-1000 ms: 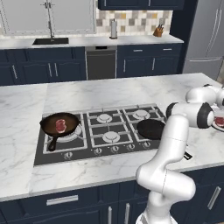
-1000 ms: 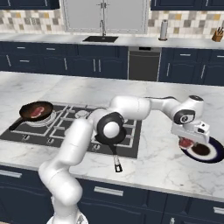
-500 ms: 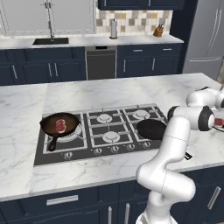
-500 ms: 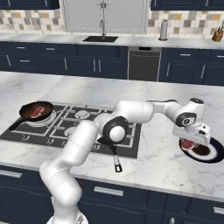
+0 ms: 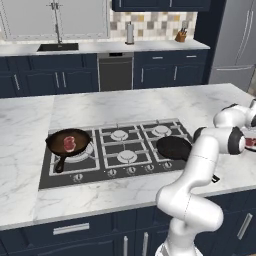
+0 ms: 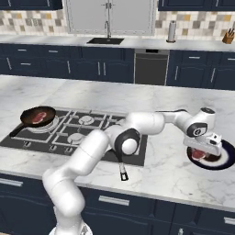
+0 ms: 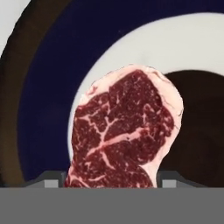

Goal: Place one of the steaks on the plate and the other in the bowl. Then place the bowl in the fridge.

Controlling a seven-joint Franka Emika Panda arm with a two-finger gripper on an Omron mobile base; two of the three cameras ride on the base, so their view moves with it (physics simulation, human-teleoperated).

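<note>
Two steaks are in sight at the marble worktop [image 6: 160, 105]. At far left, one steak [image 6: 38, 116] lies in a black skillet [image 6: 36, 115] on the hob [image 6: 78, 131]. A second, empty skillet [image 5: 173, 147] sits on the right of the hob. At right, the other steak [image 7: 124, 127] is held above the one plate [image 6: 226, 158], gripped between the fingers.

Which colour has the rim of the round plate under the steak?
Dark navy blue around a pale ring with a dark brown centre on the round shallow plate, under the marbled red steak; best in the hand view.
</note>
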